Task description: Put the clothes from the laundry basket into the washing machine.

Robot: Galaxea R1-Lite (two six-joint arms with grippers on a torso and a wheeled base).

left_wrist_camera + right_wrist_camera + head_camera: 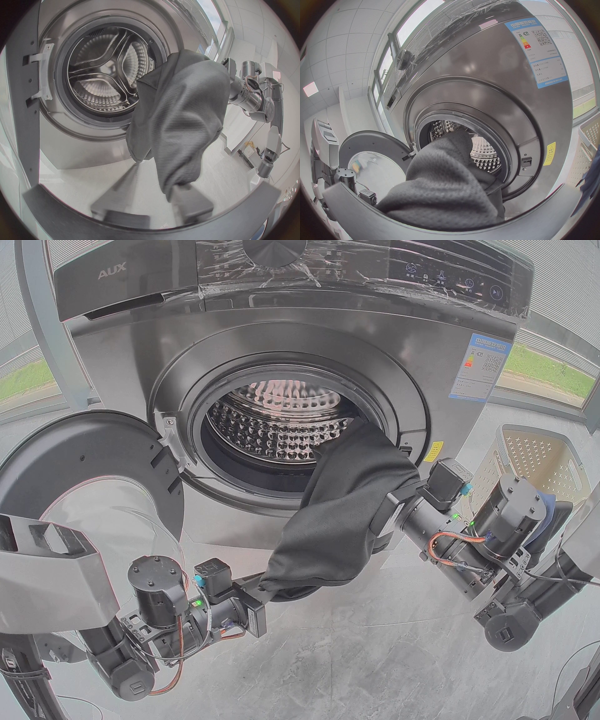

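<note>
1. The washing machine [406,352] stands straight ahead with its round door [81,465] swung wide open to the left, so the shiny dimpled drum [275,421] is in plain sight.
2. A dark garment [344,509] hangs half in and half out. Its upper end lies over the lower right lip of the opening, and the rest slopes down and to the left in front of the machine, clear of the grey floor [375,665].
3. The right gripper [390,513] is up at the right side of the opening, buried under the cloth. It is clamped on the cloth.
4. The left gripper [265,590] sits lower, beneath the garment's hanging end. Its fingers [192,203] are spread apart, and the tail of the cloth comes down to touch one of them without being pinched.
5. The pale perforated laundry basket [537,452] stands to the right of the machine, behind the right arm.
</note>
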